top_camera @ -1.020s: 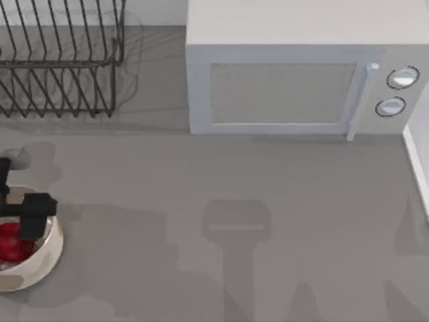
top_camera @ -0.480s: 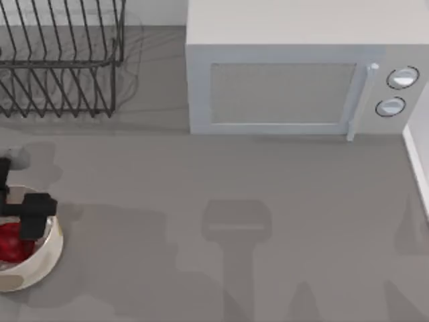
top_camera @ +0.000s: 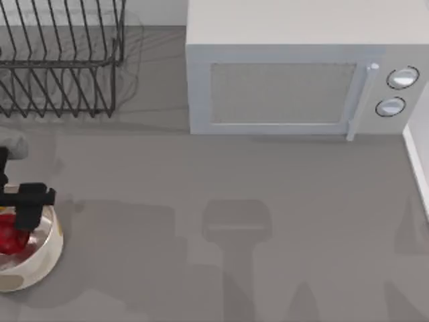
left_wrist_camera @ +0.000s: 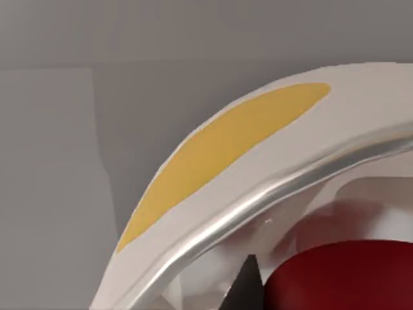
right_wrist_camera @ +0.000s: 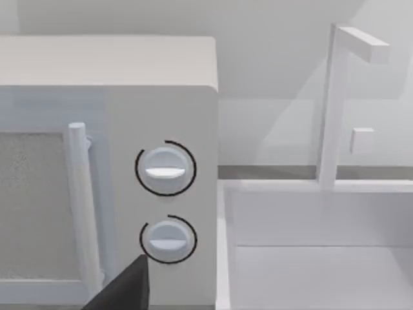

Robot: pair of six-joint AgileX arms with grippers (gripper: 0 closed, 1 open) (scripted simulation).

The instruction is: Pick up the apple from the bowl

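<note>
The glossy red apple (top_camera: 7, 235) sits between the fingers of my left gripper (top_camera: 20, 213) at the table's far left edge, over the cream-white bowl (top_camera: 41, 258). That gripper is shut on the apple, which hangs a little above the bowl's bottom. In the left wrist view the dark red apple (left_wrist_camera: 342, 278) lies beside one black fingertip (left_wrist_camera: 247, 284), inside the bowl's shiny rim (left_wrist_camera: 258, 203) with its yellow-orange patch. A dark part of my right gripper (right_wrist_camera: 122, 292) shows in front of the microwave's knobs.
A white microwave (top_camera: 281, 74) with its door closed stands at the back, right of centre. A black wire dish rack (top_camera: 60, 60) stands at the back left. A white sink (right_wrist_camera: 310, 245) with a faucet (right_wrist_camera: 335, 97) lies right of the microwave.
My left gripper has risen slightly and shifted toward the back of the table, and the apple has moved with it within the bowl. The bowl has stayed put.
</note>
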